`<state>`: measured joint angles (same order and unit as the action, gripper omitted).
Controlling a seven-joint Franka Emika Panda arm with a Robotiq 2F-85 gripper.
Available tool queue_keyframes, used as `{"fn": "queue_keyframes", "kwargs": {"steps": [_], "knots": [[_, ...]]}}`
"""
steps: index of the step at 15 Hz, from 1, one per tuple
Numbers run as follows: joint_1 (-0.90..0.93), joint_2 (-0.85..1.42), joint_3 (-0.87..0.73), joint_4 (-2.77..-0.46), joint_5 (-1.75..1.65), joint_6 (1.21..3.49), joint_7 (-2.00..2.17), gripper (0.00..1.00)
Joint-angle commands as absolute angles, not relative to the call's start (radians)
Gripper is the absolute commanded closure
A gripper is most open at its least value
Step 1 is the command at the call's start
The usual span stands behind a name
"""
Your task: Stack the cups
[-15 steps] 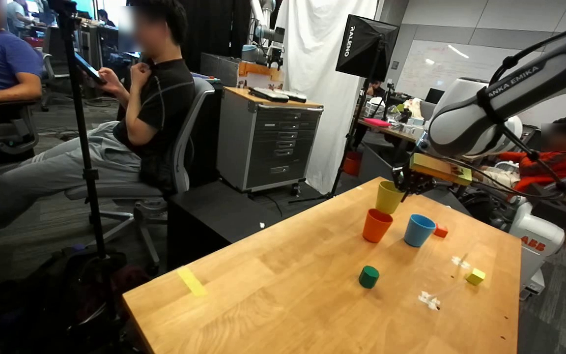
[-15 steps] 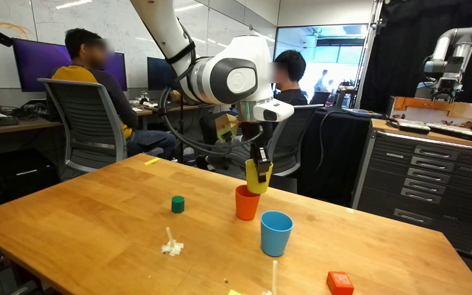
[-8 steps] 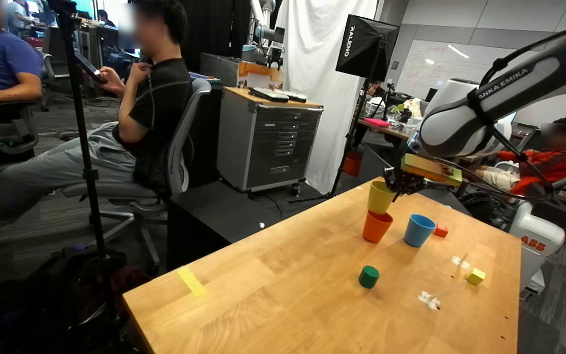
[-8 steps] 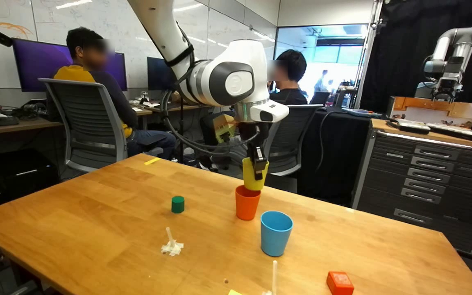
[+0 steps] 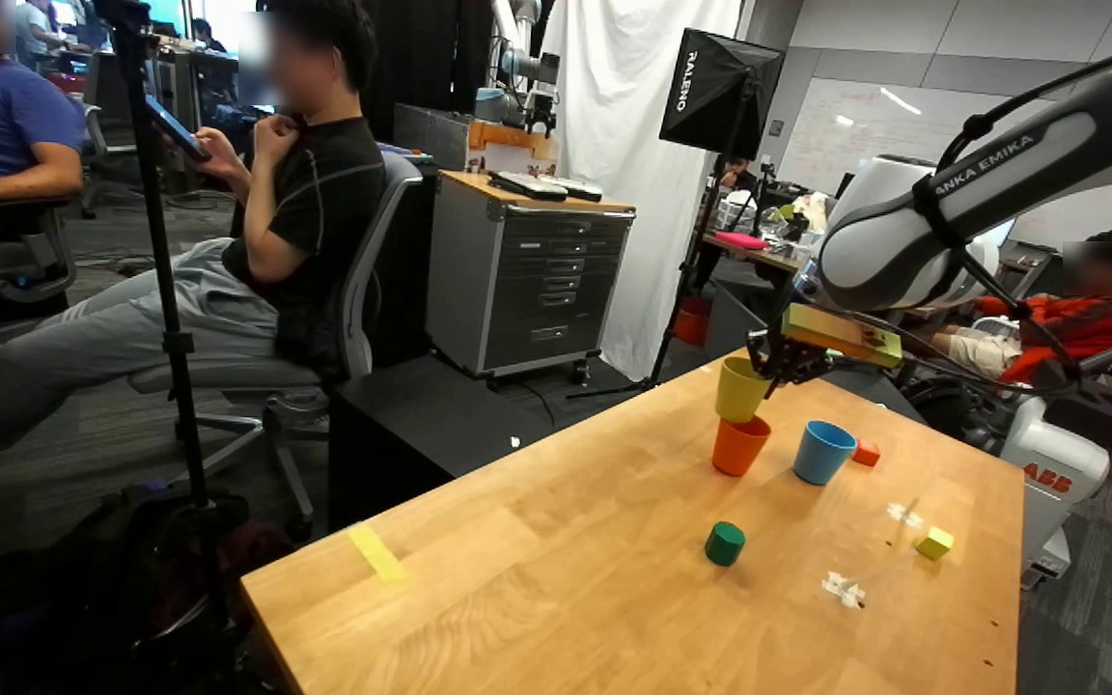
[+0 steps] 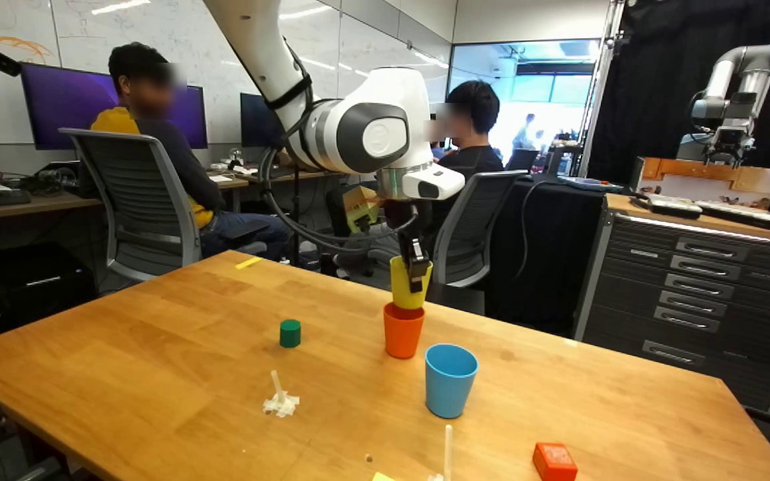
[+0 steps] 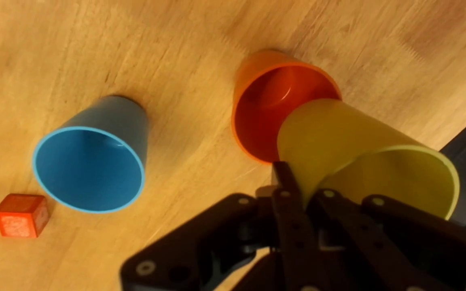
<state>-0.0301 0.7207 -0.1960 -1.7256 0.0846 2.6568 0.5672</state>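
Observation:
My gripper (image 5: 774,373) is shut on the wall of the yellow cup (image 5: 737,394), one finger outside; the other goes behind the rim. In both exterior views the yellow cup hangs roughly upright right above the orange-red cup (image 5: 740,450), its base at the mouth (image 6: 403,334). In the wrist view the yellow cup (image 7: 346,133) covers part of the orange-red cup's mouth (image 7: 261,101); I cannot tell whether they touch. The blue cup (image 6: 450,384) stands upright and apart on the table, also in the wrist view (image 7: 91,165).
A green block (image 5: 725,543), a red block (image 6: 555,461) near the blue cup, and a yellow block (image 5: 934,542) lie on the wooden table (image 5: 537,569). White tape patches with thin clear sticks (image 6: 281,403) stand on it. The table's edge runs close behind the orange-red cup.
My gripper has carried the yellow cup sideways, leftward in both exterior views, from beside the orange-red cup's rim to above its mouth. The orange-red and blue cups have not moved.

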Motion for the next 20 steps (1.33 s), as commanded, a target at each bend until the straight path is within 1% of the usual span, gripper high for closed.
{"fn": "queue_keyframes", "kwargs": {"steps": [1, 11, 15, 20], "knots": [[-0.019, 0.708, -0.198, -1.739, 0.103, 2.655, 0.549, 0.95], [0.007, 0.634, -0.201, -1.855, 0.097, 2.695, 0.542, 0.95], [0.011, 0.593, -0.222, -1.919, 0.088, 2.747, 0.544, 0.95], [-0.012, 0.580, -0.255, -1.936, 0.094, 2.762, 0.543, 0.95]]}}
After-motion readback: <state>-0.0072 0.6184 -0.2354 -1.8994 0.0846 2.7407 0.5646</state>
